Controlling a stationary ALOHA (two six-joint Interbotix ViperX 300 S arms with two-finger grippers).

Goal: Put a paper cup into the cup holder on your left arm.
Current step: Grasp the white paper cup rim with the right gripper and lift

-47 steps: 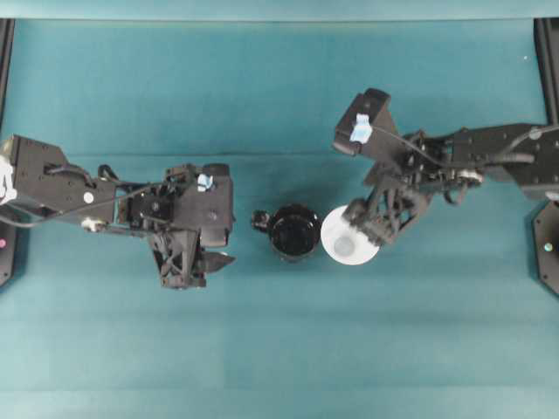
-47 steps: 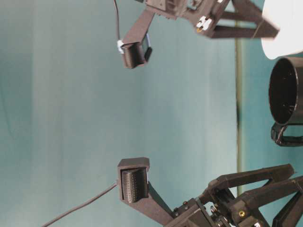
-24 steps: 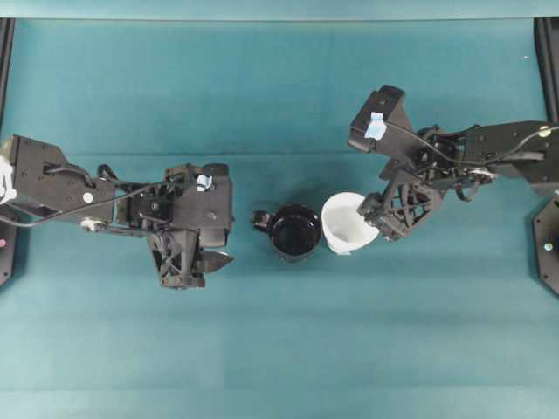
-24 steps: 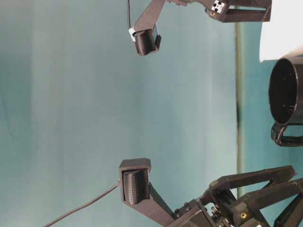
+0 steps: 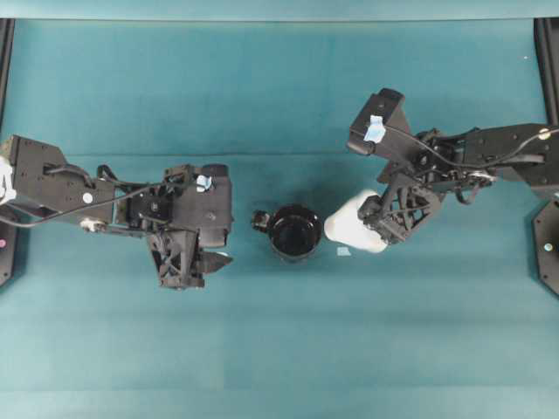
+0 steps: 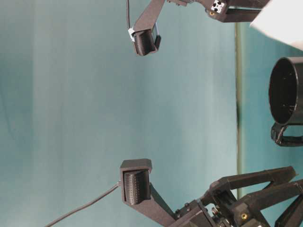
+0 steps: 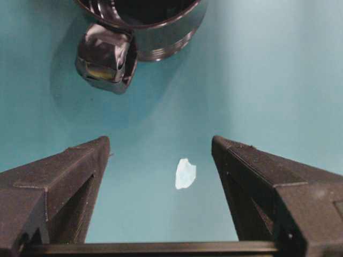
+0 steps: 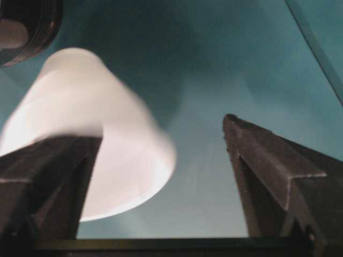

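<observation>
The white paper cup (image 5: 349,229) is tipped over just right of the cup holder (image 5: 294,232), a glossy black cylinder with a small handle (image 5: 259,218). The cup's narrow base points at the holder and its rim faces my right gripper (image 5: 371,223). In the right wrist view the blurred cup (image 8: 80,118) lies against the left finger (image 8: 53,176); the gripper (image 8: 165,128) is open, with a wide gap to the other finger. My left gripper (image 7: 161,142) is open and empty, facing the holder (image 7: 161,21) from the left. The left arm (image 5: 105,196) is held low above the table.
A small pale scrap (image 7: 185,173) lies on the teal cloth between my left gripper's fingers. Another pale fleck (image 5: 343,251) sits below the cup. The table-level view shows the holder (image 6: 286,90), an edge of the cup (image 6: 281,21) and both wrist cameras.
The cup stood upright inside my right gripper a second ago; it has since tipped over toward the holder. The right gripper drew back slightly to the right. The left arm has not moved.
</observation>
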